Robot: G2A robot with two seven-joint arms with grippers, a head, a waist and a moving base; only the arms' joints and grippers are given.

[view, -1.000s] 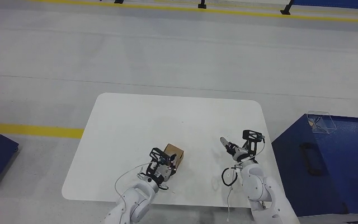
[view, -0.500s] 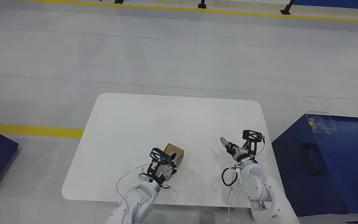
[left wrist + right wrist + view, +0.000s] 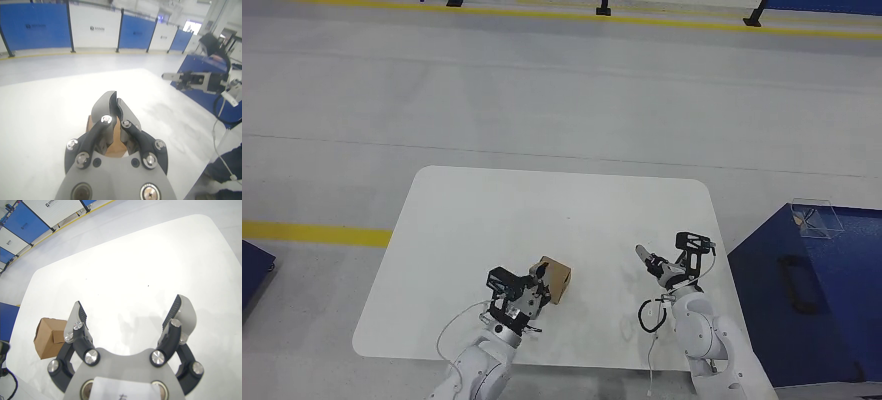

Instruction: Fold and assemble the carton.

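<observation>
A small brown carton (image 3: 556, 276) stands folded up on the white table (image 3: 542, 200), near its front edge. My left gripper (image 3: 533, 289) is at the carton's near left side. In the left wrist view, the left gripper (image 3: 116, 98) is shut, its tips together above the carton (image 3: 115, 145), which shows brown beneath the fingers. Nothing is held between them. My right gripper (image 3: 646, 258) hovers over the table's front right, well apart from the carton. In the right wrist view, the right gripper (image 3: 130, 309) is open and empty, with the carton (image 3: 48, 337) off to one side.
A blue cabinet (image 3: 812, 300) stands just past the table's right edge, with a clear plastic box (image 3: 813, 215) on top. Bare table spreads behind and between the arms. Blue and white fence panels (image 3: 94, 28) line the room's far side.
My left wrist has shifted left and turned, with its fingers still at the carton. The carton looks slightly tilted. The right arm has not moved.
</observation>
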